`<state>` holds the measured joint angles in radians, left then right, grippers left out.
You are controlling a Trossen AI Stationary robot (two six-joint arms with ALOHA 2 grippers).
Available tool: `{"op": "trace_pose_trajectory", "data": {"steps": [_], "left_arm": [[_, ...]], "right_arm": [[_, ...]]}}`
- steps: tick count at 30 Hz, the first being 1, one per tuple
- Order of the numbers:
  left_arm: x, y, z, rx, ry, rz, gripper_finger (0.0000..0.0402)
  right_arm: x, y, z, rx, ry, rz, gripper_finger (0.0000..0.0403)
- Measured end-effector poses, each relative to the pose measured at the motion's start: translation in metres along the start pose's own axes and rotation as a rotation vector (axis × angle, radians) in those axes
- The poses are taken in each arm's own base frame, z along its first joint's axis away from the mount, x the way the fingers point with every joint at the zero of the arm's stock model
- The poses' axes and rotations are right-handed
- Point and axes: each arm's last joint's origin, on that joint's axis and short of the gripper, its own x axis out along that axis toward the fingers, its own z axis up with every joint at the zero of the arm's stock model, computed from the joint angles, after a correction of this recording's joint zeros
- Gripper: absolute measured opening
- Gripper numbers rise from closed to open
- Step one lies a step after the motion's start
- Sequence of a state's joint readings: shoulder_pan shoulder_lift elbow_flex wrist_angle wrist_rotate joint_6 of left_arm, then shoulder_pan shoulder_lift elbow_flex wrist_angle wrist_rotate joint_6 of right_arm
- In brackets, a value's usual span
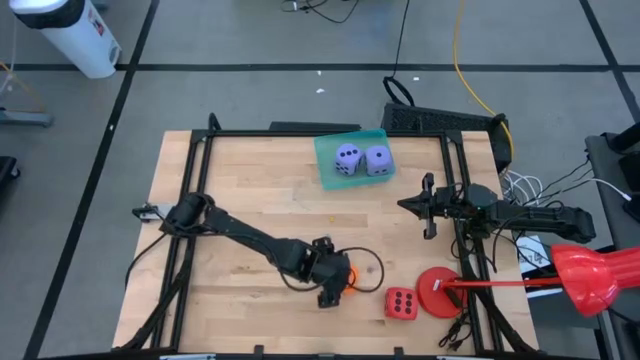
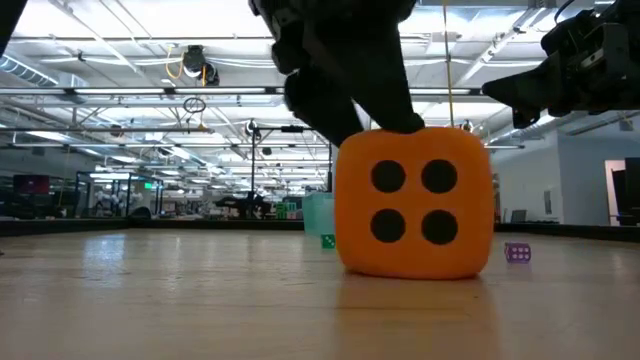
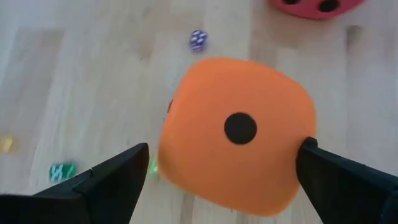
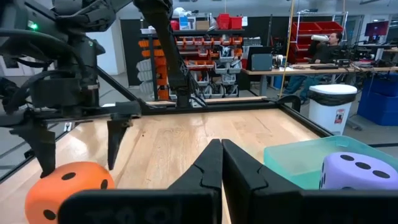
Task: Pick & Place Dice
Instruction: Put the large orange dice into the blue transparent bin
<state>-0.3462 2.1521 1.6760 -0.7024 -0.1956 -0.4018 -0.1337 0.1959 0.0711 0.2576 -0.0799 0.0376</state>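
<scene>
Left arm: the dark left gripper [image 1: 335, 283] is stretched toward the near edge of the pale wooden table [image 1: 250, 185], fingers spread wide on either side of the soft orange die with dark pips [image 1: 347, 278]; the left wrist view shows a gap between the left finger and the cube, so nothing is clamped yet.
Orange die: sitting flat on the wood near the front edge, one pip facing up to the wrist camera, four pips facing the low camera.
Green tray: a shallow translucent green tray [image 1: 350, 158] at the far middle of the table; two lavender-purple soft dice [image 1: 361, 158] sit side by side inside it.
Red die: a soft red cube with dark pips [image 1: 401, 303] rests on the table just right of the orange one, beside a flat red round disc [image 1: 437, 292].
Right arm: the right gripper [image 1: 427, 206] waits at the table's right side, fingers pressed together on nothing.
Step in hand: I'd judge two dice placed; this is the grasp of the third.
Next move: the fingers need to close squarely on opposite faces, gently since the cube looks squashy; then lift and carry to the tray.
</scene>
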Motion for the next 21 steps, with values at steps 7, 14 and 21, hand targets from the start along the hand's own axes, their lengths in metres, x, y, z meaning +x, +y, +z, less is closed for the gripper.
{"op": "trace_pose_trajectory", "data": {"steps": [7,14,21], "left_arm": [[-0.017,-0.01,0.01,0.216,-0.13,-0.092,0.04],[-0.026,0.002,0.014,0.16,-0.125,-0.088,0.04],[-0.025,0.002,0.015,0.192,-0.134,-0.057,0.0399]], "right_arm": [[0.0,0.0,0.0,0.0,0.0,0.0,0.0],[0.0,0.0,0.0,0.0,0.0,0.0,0.0],[0.0,0.0,0.0,0.003,0.0,0.001,0.0]]}}
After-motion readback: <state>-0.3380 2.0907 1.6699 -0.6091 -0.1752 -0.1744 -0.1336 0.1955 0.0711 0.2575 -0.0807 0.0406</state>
